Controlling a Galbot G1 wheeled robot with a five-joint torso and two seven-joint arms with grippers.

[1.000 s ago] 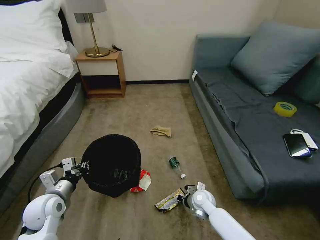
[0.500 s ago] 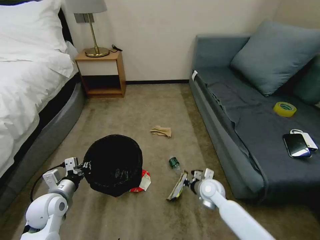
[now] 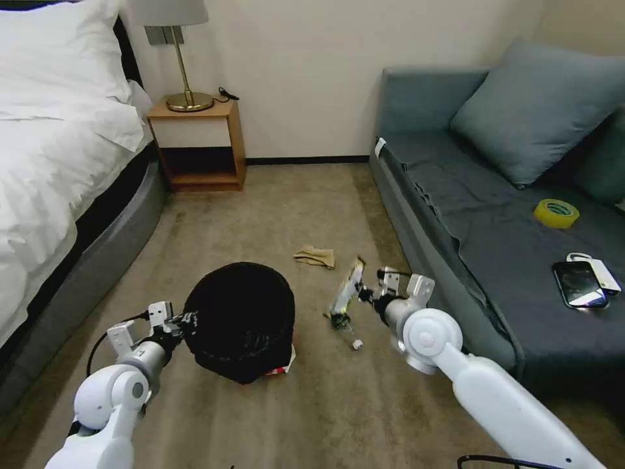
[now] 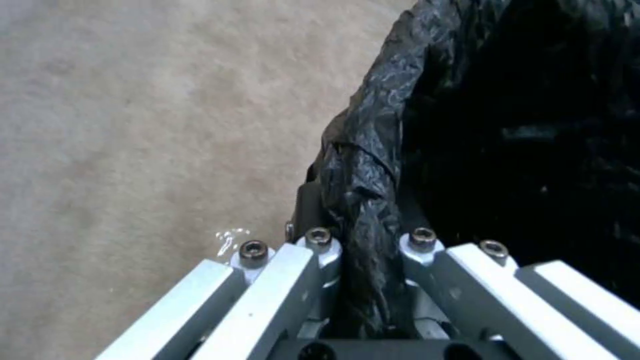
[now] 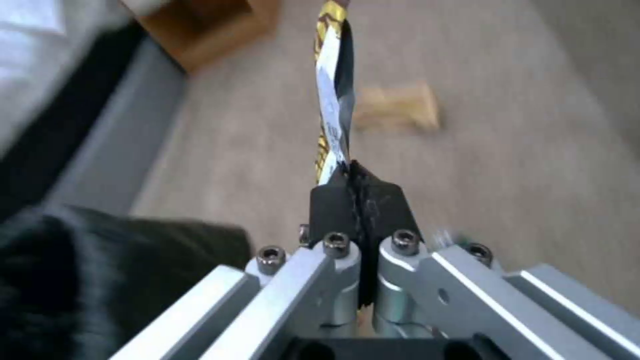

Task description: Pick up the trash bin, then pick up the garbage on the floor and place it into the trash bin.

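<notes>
Left gripper [image 3: 184, 321] pinches the bag-lined rim of the trash bin [image 3: 242, 319], held just off the carpet [image 3: 273, 208]; it appears light, and its liner soft and slippery. Right gripper [image 3: 366, 294], fingers pressed together, clamps one long side of the snack wrapper [image 3: 345, 294], raised beside the bin: thin, limp film, best held at an edge.

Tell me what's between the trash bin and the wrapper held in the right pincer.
Bare carpet, in the head view, separates the trash bin from the snack wrapper held by the right pincer.
</notes>
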